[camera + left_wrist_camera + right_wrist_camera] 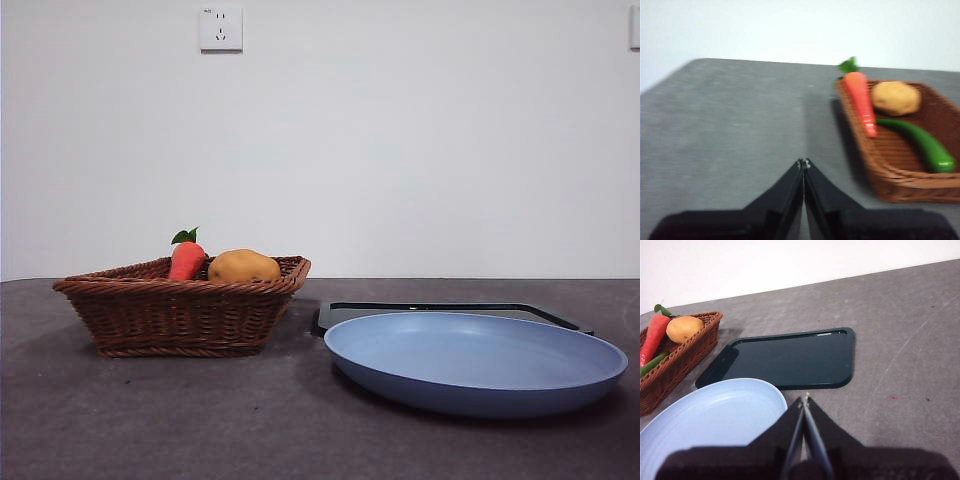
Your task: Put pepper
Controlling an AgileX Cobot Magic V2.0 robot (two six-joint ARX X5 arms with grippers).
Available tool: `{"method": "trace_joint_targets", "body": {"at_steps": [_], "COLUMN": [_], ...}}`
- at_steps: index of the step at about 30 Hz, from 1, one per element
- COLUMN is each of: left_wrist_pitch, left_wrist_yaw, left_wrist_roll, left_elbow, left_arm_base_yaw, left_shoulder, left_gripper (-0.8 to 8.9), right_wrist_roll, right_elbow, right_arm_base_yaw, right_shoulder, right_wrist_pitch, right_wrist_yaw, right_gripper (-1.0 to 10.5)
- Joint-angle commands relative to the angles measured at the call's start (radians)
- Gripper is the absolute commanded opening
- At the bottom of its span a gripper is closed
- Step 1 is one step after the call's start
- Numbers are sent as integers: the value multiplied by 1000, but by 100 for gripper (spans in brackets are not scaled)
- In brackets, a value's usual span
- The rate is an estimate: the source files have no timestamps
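Note:
The green pepper (920, 142) lies inside the wicker basket (890, 180), beside the carrot (861, 100) and the potato (896, 98); a short stretch of the pepper (652, 364) also shows in the right wrist view. In the front view the basket's wall (180, 315) hides the pepper. My left gripper (803, 163) is shut and empty, over bare table beside the basket. Shut and empty too, my right gripper (804, 401) hangs at the blue plate's rim (715, 410), near the dark tray (790, 360). Neither arm shows in the front view.
The blue plate (475, 385) sits at the front right with the dark tray (450, 309) behind it. The basket stands at the left, the carrot (186, 258) and potato (244, 266) poking above its rim. A wall socket (221, 29) is on the back wall.

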Motion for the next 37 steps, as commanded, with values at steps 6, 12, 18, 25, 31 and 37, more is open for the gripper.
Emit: {"method": "trace_joint_targets", "body": {"at_steps": [6,12,18,25,31,37], "left_wrist_pitch": [60,63,61,16,-34,-183], "left_wrist_yaw": [157,263,337,359,497,615], "left_wrist_roll": [-137,-270,-343,-359,-301,-154], "left_elbow": [-10,-8,55,224,383,564], "left_arm_base_yaw": [2,2,2,2,2,2], "left_shoulder": [-3,-3,2,123,328,523], "left_gripper": [8,6,7,7,7,7], "right_wrist_roll": [137,292,367,363,247,48], "right_elbow": [-11,-5,47,211,434,691], "right_arm_base_yaw": [-2,-2,-2,-2,-2,5], "right_shoulder": [-2,-2,10,136,330,528], "right_wrist_pitch": [0,45,136,132,2,-298], "right_wrist_yaw": [-1,-39,-79,-80,-135,-207], "right_gripper": [11,6,5,5,5,5]}}
